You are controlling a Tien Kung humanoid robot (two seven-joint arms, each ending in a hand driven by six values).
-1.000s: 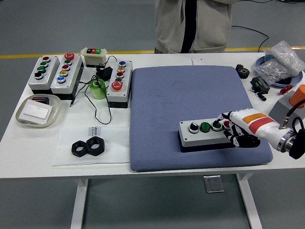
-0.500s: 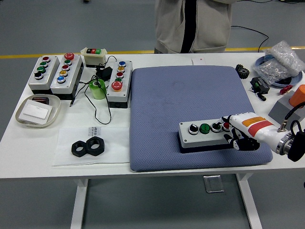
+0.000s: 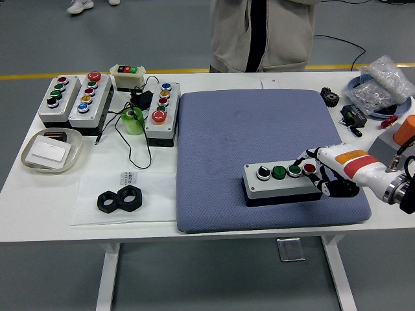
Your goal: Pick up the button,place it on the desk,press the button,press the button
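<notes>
The grey four-button control box [image 3: 282, 181] lies on the blue padded mat [image 3: 259, 155], near its front right corner. The right hand [image 3: 331, 173] reaches in from the right, its white thumb at the box's red end button and black fingers [image 3: 337, 189] over the buttons at the box's right end, not gripping it. A white sheet [image 3: 126, 188] under two black hex nuts [image 3: 120, 199] bears print too small to read.
</notes>
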